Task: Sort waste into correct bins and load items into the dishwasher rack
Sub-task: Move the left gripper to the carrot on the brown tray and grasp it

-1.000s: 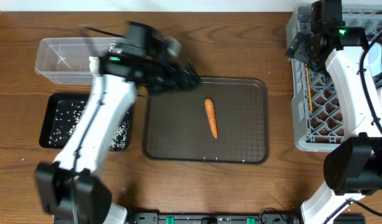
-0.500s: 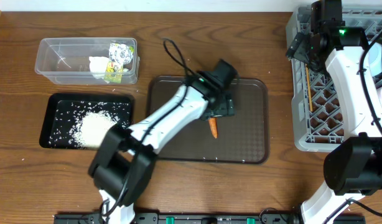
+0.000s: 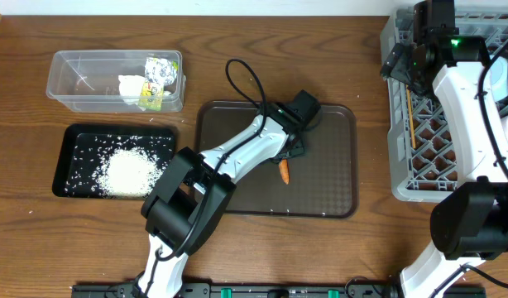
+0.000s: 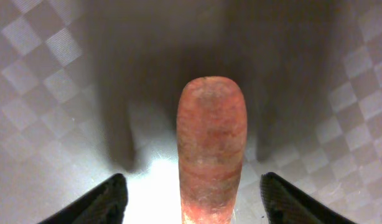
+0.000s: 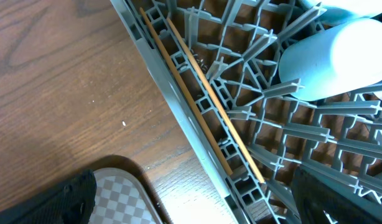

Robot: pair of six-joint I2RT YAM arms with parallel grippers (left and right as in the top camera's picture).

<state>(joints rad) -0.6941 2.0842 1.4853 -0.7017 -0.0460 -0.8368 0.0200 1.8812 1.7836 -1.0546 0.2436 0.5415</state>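
A small orange carrot (image 3: pixel 283 172) lies on the brown serving tray (image 3: pixel 324 186). My left gripper (image 3: pixel 294 150) is down over the carrot's far end. In the left wrist view the carrot (image 4: pixel 211 149) lies between the two fingers of the left gripper (image 4: pixel 192 182), which is open with a gap on each side. My right gripper (image 3: pixel 400 66) hangs open over the left edge of the grey dishwasher rack (image 3: pixel 400 178). In the right wrist view that gripper (image 5: pixel 194 194) is above the rack wall, with the chopsticks (image 5: pixel 203 93) and a light-blue bowl (image 5: pixel 334 56) in the rack.
The clear tub (image 3: pixel 80 83) at the back left holds a yellow-and-silver wrapper (image 3: pixel 160 70) and white tissue (image 3: pixel 131 85). In front of it the black tray (image 3: pixel 70 136) holds a heap of rice (image 3: pixel 130 172). Chopsticks (image 3: pixel 411 116) lie along the rack's left side.
My left arm has swung right from beside the clear tub to the brown tray and come down around the carrot. The right arm has not moved.
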